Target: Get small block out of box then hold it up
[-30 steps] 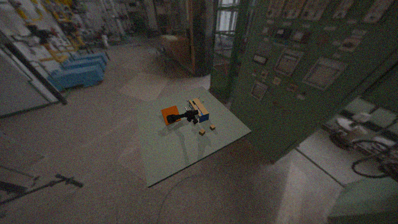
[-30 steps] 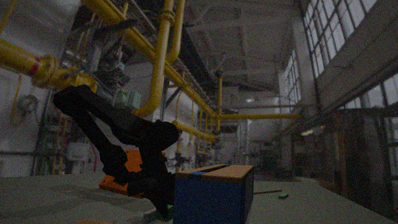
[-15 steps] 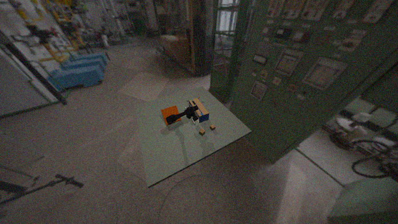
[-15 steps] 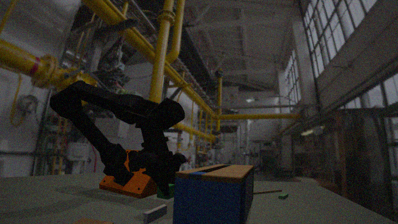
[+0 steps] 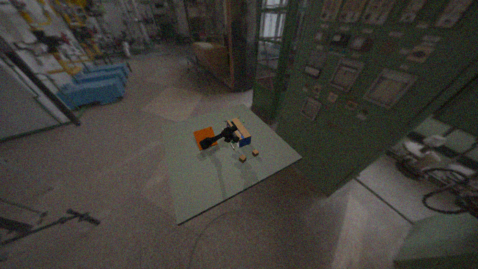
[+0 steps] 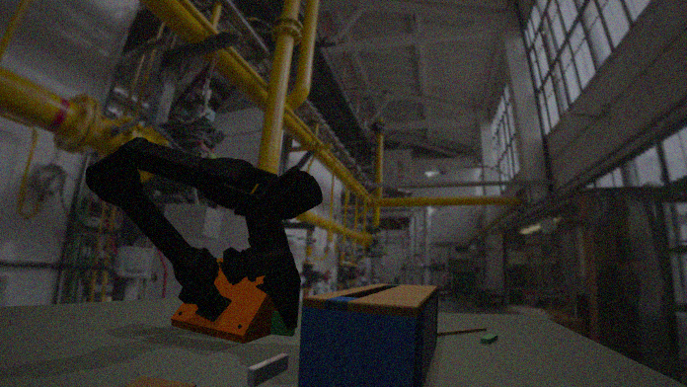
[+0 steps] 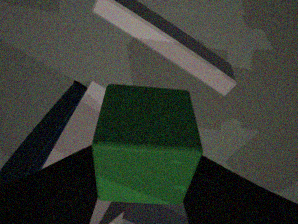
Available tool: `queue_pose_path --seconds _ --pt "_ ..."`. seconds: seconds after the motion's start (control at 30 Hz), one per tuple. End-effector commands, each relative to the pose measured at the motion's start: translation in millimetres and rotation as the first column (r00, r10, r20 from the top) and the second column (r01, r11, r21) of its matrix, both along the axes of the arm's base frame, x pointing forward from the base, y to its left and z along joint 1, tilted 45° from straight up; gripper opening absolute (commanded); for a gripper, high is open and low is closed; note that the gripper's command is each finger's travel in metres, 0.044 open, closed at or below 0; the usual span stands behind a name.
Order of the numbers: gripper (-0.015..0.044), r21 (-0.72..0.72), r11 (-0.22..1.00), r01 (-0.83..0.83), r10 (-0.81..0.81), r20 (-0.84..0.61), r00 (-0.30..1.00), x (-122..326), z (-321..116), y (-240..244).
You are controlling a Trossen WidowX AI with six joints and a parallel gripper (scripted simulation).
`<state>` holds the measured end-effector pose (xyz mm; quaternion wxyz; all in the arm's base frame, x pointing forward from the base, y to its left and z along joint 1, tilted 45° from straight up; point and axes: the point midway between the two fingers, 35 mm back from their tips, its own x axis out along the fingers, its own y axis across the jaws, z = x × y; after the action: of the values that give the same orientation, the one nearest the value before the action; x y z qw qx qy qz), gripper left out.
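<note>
The green block (image 6: pixel 282 323) (image 7: pixel 145 150) is between the fingers of my gripper (image 7: pixel 141 155), off the table, beside the box. My gripper is shut on the block; the block fills the gap between the two dark fingers in the wrist view. The box (image 5: pixel 242 128) (image 6: pixel 357 341) stands upright with a tan top and blue end wall. Its dark blue edge (image 7: pixel 42 132) and a pale strip show left of the block in the wrist view. The box's inside is hidden in the exterior view. In the top view the arm hides the block.
A loose pale bar (image 6: pixel 267 369) (image 7: pixel 167 47) lies on the table (image 5: pixel 206 185) near the box. Two tan cubes (image 5: pixel 242 158) (image 5: pixel 255 152) stand off the box's near end. A thin brown stick (image 6: pixel 461 332) and a small green piece (image 6: pixel 489 339) lie beyond the box. The arm's orange base (image 6: pixel 247 301) is behind.
</note>
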<state>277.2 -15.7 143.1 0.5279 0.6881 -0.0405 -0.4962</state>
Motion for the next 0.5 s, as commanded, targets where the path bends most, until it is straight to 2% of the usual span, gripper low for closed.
queue_pose_path --seconds 0.0,0.23,0.47 --pt "0.0 -0.082 0.991 -0.11 0.102 -0.097 0.99 -0.2 3.7 4.4" --pt "0.0 -0.191 0.932 -0.308 0.245 -0.296 0.923 -4.1 3.9 9.2" --pt "0.0 -0.251 0.824 -0.508 0.341 -0.496 0.798 -8.1 4.4 13.8"
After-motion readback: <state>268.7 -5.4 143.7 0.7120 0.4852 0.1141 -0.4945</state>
